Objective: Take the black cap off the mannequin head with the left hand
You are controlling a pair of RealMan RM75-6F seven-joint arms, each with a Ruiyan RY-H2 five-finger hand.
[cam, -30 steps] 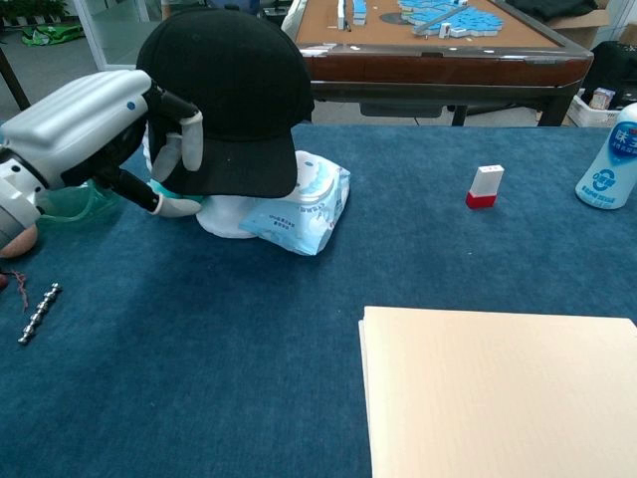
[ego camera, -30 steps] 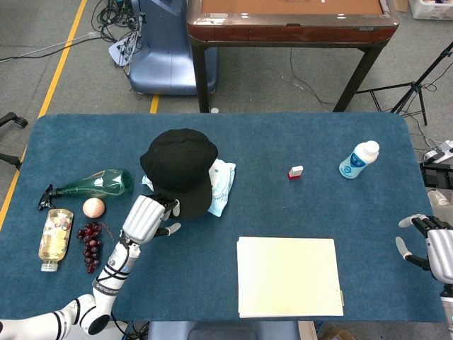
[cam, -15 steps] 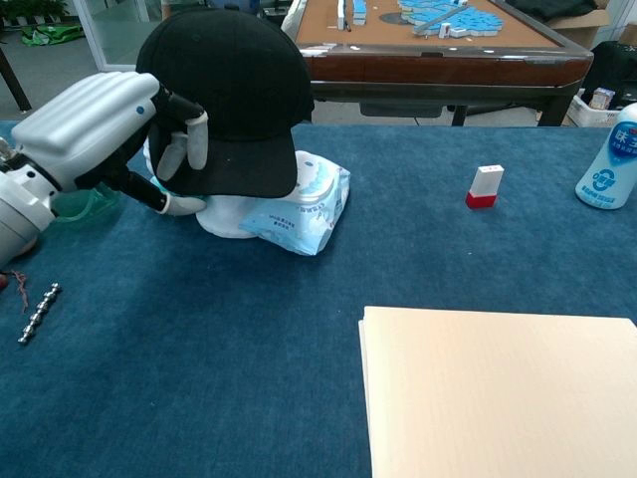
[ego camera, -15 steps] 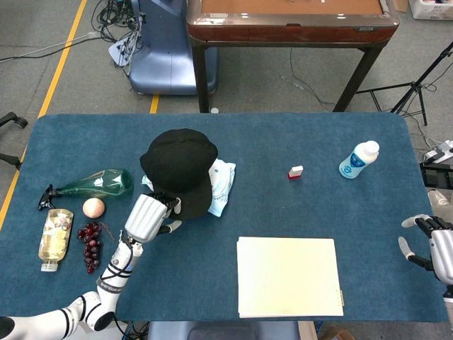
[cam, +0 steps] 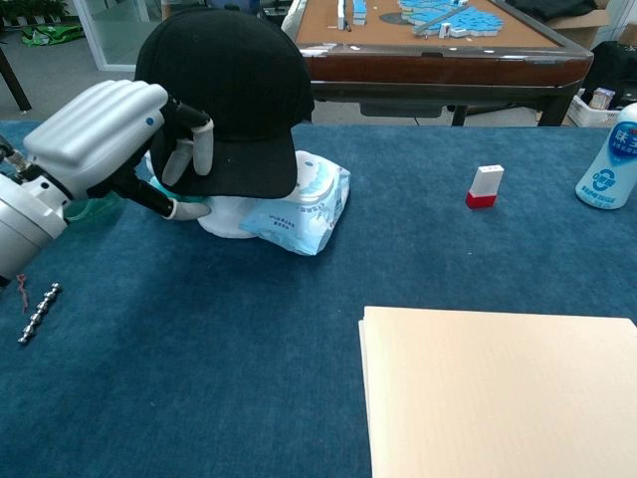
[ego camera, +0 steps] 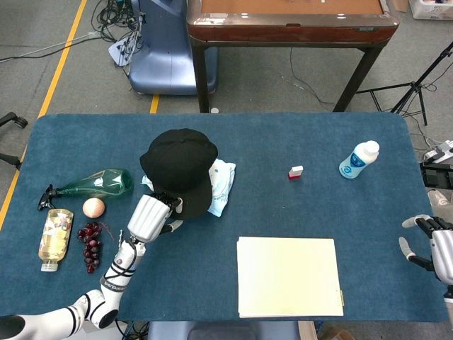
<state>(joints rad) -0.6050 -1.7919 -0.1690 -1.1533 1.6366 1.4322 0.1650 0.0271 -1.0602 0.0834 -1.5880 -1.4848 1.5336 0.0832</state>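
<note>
The left hand (cam: 119,139) pinches the black cap's (cam: 227,90) brim on the mannequin head (cam: 227,214); a tissue pack (cam: 304,204) (print unreadable) leans alongside. The right hand (ego camera: 433,244) waits, fingers spread.

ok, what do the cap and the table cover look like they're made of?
Black cap: looks like matte woven fabric, cotton twill perhaps; no shine, smooth, unfolded brim where the left hand touches it.
Table cover: dark blue felt or short-pile cloth, going by the fuzzy, non-reflective texture.
</note>
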